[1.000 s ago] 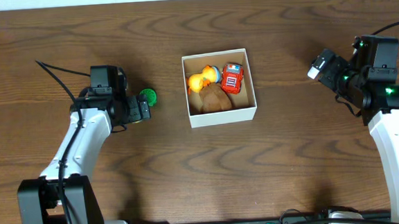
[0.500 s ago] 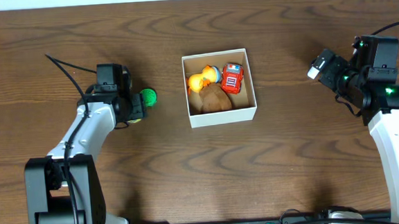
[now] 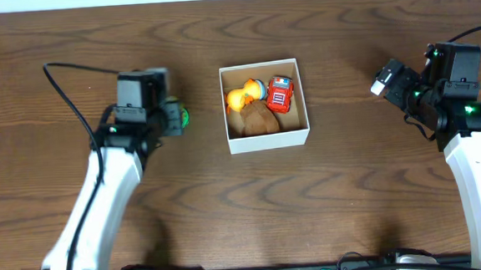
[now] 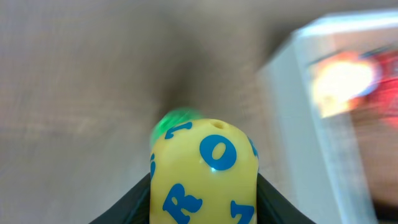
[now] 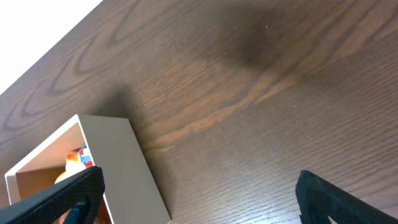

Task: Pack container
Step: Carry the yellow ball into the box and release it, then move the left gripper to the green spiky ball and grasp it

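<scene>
DESK-TOP PACKING: The left pincer (image 3: 173, 120) is gripping a yellow toy (image 4: 204, 168) printed with blue letters. The toy's green tip (image 3: 184, 117) is pointing toward the white box (image 3: 270, 139), which is sitting near the middle of the desk (image 3: 228, 203), a short way from the pincer. Dark fingers (image 4: 134, 199) are clamping the toy from both flanks, seemingly so it can be carried over the box's low wall; whether it is touching the desk cannot be told. Inside the box, a red car (image 3: 281, 94), an orange toy (image 3: 240, 96) and a brown toy (image 3: 260, 120) are lying close together, so the yellow toy looks like the last piece outside. The right pincer (image 3: 386, 79) is hanging well apart on the far side, its fingers (image 5: 62, 196) spread wide and holding nothing, apparently leaving the way clear.
</scene>
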